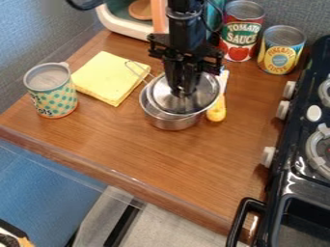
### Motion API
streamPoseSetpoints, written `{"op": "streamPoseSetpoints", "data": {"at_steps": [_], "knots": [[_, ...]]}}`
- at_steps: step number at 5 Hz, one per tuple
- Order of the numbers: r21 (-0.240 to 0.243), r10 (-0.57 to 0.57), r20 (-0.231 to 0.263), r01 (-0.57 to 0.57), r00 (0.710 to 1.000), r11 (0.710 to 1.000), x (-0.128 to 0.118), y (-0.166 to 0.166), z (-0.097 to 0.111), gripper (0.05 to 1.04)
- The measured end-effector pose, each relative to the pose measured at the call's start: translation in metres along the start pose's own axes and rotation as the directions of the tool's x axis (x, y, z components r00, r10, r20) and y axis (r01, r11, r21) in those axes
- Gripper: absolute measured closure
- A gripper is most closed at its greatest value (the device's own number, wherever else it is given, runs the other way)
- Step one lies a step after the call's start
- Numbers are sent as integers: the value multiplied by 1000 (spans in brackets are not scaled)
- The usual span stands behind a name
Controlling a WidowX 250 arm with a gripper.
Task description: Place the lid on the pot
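Observation:
The black gripper [184,90] hangs down over the pot, its fingers closed around the knob at the middle of the lid. The round silver lid [205,96] is tilted over the pot's opening, covering most of it and lying toward its back right side. Below it stands the small metal pot [172,122] on the wooden counter, with part of its front and left rim showing and its wire handle pointing to the back left. Whether the lid touches the rim I cannot tell.
A yellow cloth [106,79] and a dotted can [53,96] are left of the pot. A yellow-handled tool [217,110] lies close on its right. Two cans, tomato sauce [240,34] and pineapple [281,52], stand behind. The black stove [303,183] borders the wooden counter [180,164].

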State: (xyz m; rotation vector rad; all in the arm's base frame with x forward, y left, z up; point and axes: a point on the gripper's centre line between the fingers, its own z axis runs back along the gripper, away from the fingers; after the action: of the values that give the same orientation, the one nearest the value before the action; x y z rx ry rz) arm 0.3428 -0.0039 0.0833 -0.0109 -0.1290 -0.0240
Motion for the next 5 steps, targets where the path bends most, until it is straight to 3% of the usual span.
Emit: {"op": "streamPoseSetpoints", "data": {"at_steps": [3, 5], "knots": [[50, 47, -53, -44, 997, 998, 9, 21, -25, 799], [49, 38, -54, -35, 998, 998, 9, 21, -26, 741]]}}
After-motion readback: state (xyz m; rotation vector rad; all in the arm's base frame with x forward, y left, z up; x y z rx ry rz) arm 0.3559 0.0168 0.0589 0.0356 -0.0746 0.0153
